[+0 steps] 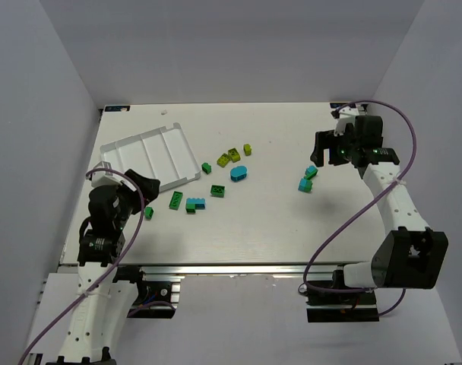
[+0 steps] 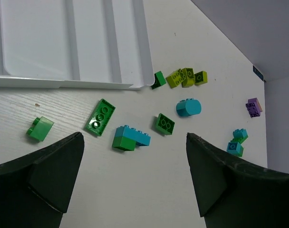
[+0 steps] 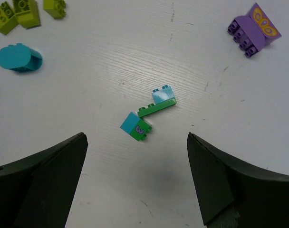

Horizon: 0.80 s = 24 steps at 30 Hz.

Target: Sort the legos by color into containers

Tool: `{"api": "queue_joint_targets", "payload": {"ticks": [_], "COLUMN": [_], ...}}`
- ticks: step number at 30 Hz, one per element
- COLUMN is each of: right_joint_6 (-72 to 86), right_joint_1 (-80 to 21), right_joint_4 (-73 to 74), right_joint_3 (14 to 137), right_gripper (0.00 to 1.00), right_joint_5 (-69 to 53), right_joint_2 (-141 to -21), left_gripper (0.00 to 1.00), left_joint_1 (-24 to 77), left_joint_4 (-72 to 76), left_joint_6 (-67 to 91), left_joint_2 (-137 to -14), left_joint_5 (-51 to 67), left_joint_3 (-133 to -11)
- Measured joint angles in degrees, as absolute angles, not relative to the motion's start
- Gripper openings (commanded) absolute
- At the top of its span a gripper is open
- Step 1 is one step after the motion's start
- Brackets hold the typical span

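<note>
left hand [image 1: 142, 185]: near left of the counter [image 1: 292, 236], jaws spread wide, nothing between them.
light green brick [image 2: 40, 128]: nearest of the legos, alone at the left.
long green brick [image 2: 101, 117]: hollow underside up, just near the tray's front edge.
cyan-and-green pair [image 2: 129, 137]: two bricks touching, right of the long green brick.
dark green square brick [image 2: 164, 123]: right of that pair, apart from it.
cyan rounded brick [image 2: 188, 108]: a little farther and to the right, on its own.
corner green brick [image 2: 158, 79]: at the tray's near right corner; whether it touches cannot be told.
yellow-green cluster [image 2: 185, 77]: three bricks in a row just right of the corner green brick.
tray [image 1: 140, 152]: white, far left, with long compartments parted by raised ridges; every brick lies on the counter outside it.
cyan-green stack [image 3: 156, 102]: right of centre, with a cyan-topped green brick [image 3: 136, 127] just beside its near end.
purple brick [image 3: 254, 28]: far right, yellow mark on one face.
right hand [image 1: 330, 150]: far right, above the counter, jaws wide apart and holding nothing.
</note>
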State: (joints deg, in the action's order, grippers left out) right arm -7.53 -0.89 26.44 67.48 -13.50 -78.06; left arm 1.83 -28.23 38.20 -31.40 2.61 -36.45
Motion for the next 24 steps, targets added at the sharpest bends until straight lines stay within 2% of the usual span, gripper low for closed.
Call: {"api": "queue_joint_targets", "payload": {"ticks": [2,5,6,7,8,10,11,12,13,16,17,18,19,20,24], "right_joint_6": [-9.37,-16.53,-19.99,-25.19,-30.35,-39.72,-44.03,-47.44,-50.24,-54.24,-54.02,-53.25,-52.49,-51.29,-48.56], "right_joint_1": [-0.86,-0.80,-0.89,-1.23,-1.85,-4.08,-5.69,-7.33,-9.32,-14.41,-15.73,-16.93,-17.78,-18.50,-21.43], "right_joint_4": [25.89,26.02,26.70,27.75,29.17,33.04,35.14,36.64,37.95,40.51,40.62,40.49,40.27,40.16,38.13], "right_joint_3": [66.41,65.12,64.77,64.36,63.81,62.83,62.41,61.95,61.36,60.10,59.83,59.55,59.22,58.96,58.35], "right_gripper": [0.90,0.90,0.90,0.90,0.89,0.89,0.89,0.84,0.66,0.33,0.34,0.42,0.65,0.71,0.74], "right_joint_5": [-16.38,-24.10,-27.11,-30.79,-34.41,-40.32,-42.54,-44.34,-45.60,-47.33,-47.35,-47.35,-47.33,-47.24,-45.34], "right_joint_2": [-76.86,-74.26,-73.32,-72.25,-71.18,-69.60,-69.23,-69.12,-69.23,-70.81,-71.59,-72.49,-73.14,-73.67,-75.16], "left_gripper": [0.94,0.83,0.76,0.48,0.32,0.07,0.05,0.04,0.11,0.46,0.61,0.67,0.71,0.78,0.84], "left_joint_1": [1.83,1.83,1.83,1.83,1.83,1.83,1.83,1.83,1.83,1.83,1.83,1.83,1.83,1.83,1.83], "left_joint_4": [-28.99,-30.72,-31.24,-31.73,-32.10,-33.47,-34.02,-34.79,-35.51,-38.81,-40.10,-41.56,-43.35,-44.86,-49.45], "left_joint_6": [38.39,39.03,39.42,39.92,40.64,41.52,41.95,42.17,42.46,42.89,42.98,42.94,43.20,43.29,41.82], "left_joint_2": [-31.22,-31.22,-31.14,-30.98,-30.85,-30.61,-30.76,-31.09,-31.59,-34.70,-36.16,-37.58,-39.48,-41.10,-47.51], "left_joint_5": [2.61,2.37,2.31,2.13,1.98,1.37,0.86,0.38,-0.21,-1.89,-2.52,-3.22,-4.03,-4.64,-7.38], "left_joint_3": [-36.45,-36.45,-36.45,-36.34,-36.21,-35.97,-35.94,-35.94,-35.94,-36.10,-36.18,-36.38,-36.84,-37.52,-40.38]}}
